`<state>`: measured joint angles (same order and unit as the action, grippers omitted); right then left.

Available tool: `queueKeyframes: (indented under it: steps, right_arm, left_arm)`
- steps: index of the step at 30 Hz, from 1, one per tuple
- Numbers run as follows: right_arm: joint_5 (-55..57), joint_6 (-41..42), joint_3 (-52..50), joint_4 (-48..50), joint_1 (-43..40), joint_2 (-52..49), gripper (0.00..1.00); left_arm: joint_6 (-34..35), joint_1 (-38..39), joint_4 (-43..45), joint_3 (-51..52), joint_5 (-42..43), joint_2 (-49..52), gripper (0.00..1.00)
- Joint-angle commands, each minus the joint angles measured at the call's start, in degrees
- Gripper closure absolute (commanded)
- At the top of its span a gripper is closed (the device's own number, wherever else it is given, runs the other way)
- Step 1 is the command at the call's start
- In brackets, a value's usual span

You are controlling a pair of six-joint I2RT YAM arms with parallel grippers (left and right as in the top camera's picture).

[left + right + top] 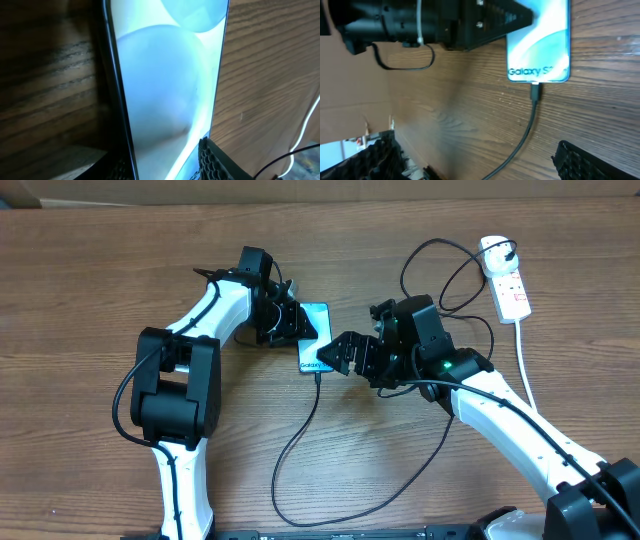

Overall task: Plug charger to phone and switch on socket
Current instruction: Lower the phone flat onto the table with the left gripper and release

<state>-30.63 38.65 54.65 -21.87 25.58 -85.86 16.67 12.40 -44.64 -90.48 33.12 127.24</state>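
Observation:
The phone [318,314] lies flat on the wooden table, light blue screen up, with the "Galaxy" text at its near end. My left gripper [298,328] is opening at the phone; in the left wrist view its finger pads [165,162] flank the screen [165,75]. The charger, a thin black cable [298,430], has its small tip [535,91] in the phone's near end [540,40]. My right gripper [335,358] is open and empty just short of that end, and the cable [527,130] runs below its fingers [477,160]. The white socket [507,285] lies at the far right.
A black plug [500,252] sits in the socket's far end. The thick white cord [522,360] runs from the socket toward the front right. The black cable loops across the table's middle and behind my right arm.

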Motion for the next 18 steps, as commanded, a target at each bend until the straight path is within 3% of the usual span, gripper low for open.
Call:
queueKeyframes:
  steps: [1,10,18]
  right_arm:
    - [3.69,-1.27,0.55,-0.79,-0.11,0.68,0.0]
    - [5.46,-3.28,0.55,-1.53,-0.11,0.68,0.0]
    - [6.62,-3.41,0.81,-4.0,-0.28,0.7,0.0]
  left_arm:
    - [-1.68,-0.04,-0.94,0.31,-5.18,-0.48,0.57]
    - [-1.7,-2.58,-2.32,0.26,-5.25,-3.06,0.6]
    - [-1.75,-4.57,-5.57,0.26,-7.63,-14.03,0.62]
